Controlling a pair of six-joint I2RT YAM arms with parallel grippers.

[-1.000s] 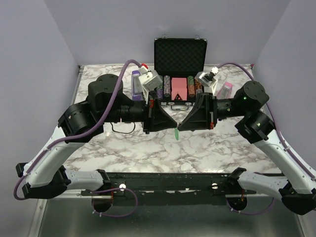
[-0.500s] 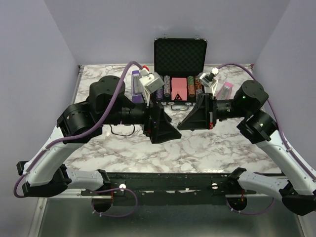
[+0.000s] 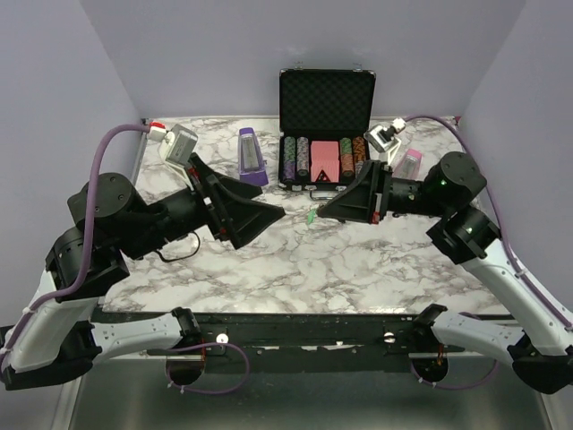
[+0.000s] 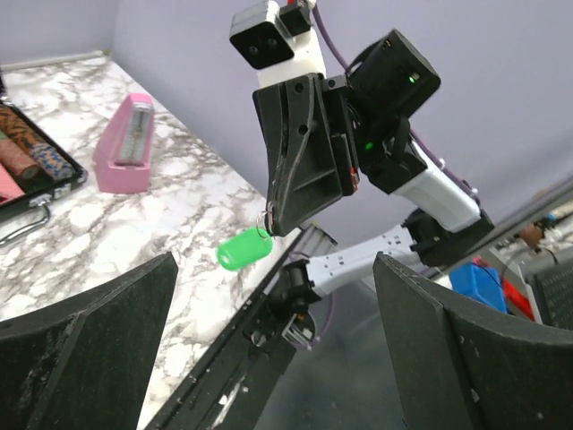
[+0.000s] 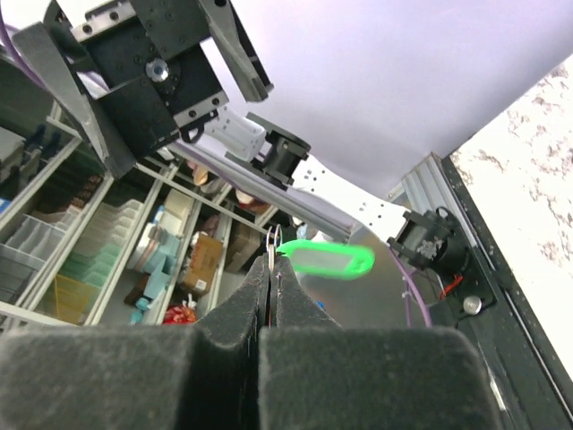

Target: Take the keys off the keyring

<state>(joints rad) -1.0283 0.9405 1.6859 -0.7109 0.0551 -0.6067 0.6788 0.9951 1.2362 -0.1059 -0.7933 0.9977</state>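
The keyring is a bright green oval tag (image 3: 310,217) on a thin metal ring (image 5: 271,240). My right gripper (image 3: 317,211) is shut on that ring above the middle of the table. The tag (image 5: 327,260) sticks out sideways from the closed fingertips, and from the left wrist view it (image 4: 243,248) hangs below the right gripper (image 4: 271,219). My left gripper (image 3: 269,219) hovers to the left of the keyring, apart from it, with its jaws wide open and nothing between them (image 4: 277,349). The keys do not show in any view.
An open black case (image 3: 325,97) with poker chips stands at the back centre. A purple metronome-shaped object (image 3: 251,158) is to its left. A pink object (image 3: 408,165) stands at the back right, behind the right arm. The table's near edge carries a black rail (image 3: 295,327).
The left gripper has opened and drawn back to the left, away from the right gripper. The right gripper still pinches the ring, and the green tag sits slightly higher and further back.
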